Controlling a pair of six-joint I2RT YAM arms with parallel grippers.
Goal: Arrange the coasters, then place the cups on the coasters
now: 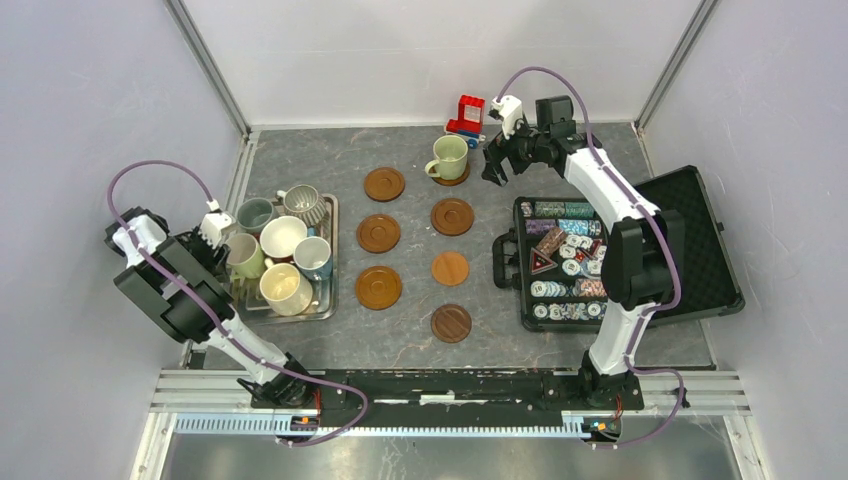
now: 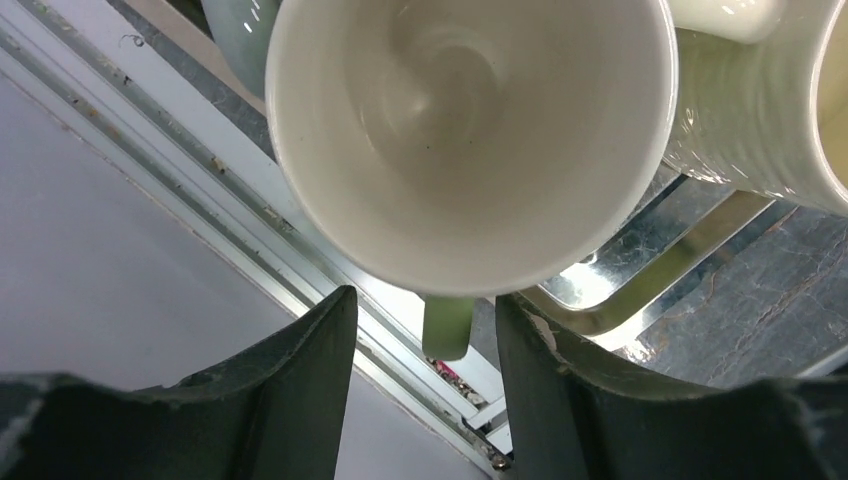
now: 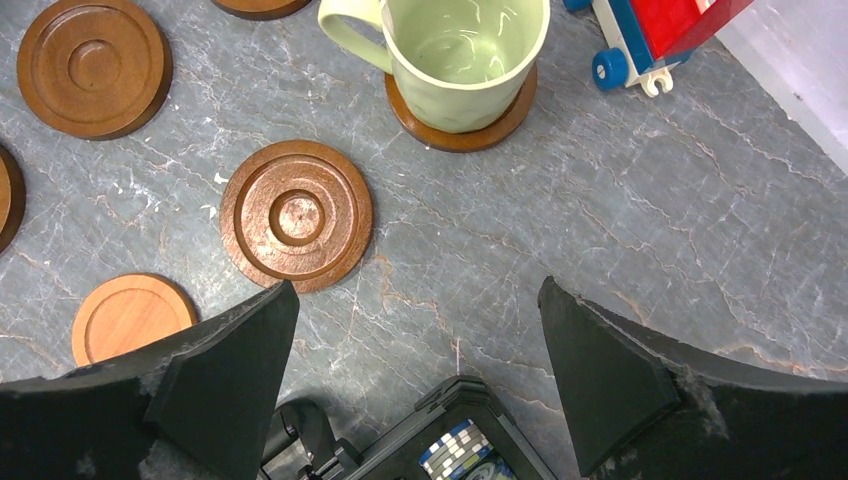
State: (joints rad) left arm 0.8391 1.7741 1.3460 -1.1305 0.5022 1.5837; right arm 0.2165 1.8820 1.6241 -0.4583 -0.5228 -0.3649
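Top external view: the metal tray (image 1: pixel 330 300) holds six cups (image 1: pixel 283 237). A seventh cup (image 1: pixel 449 156) stands on a coaster (image 1: pixel 456 179) well right of the tray. Seven coasters (image 1: pixel 378 233) show, in two columns right of the tray. The left pincer (image 2: pixel 426 318), about half open, straddles a tray cup's handle (image 2: pixel 446 328) without touching it. The right pincer (image 3: pixel 416 290), wide open and empty, hovers just beside the seventh cup.

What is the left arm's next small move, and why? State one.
Probably close the left gripper on the handle of the pale green mug: it sits between the open jaws with gaps on both sides, and the mug stands in the tray.
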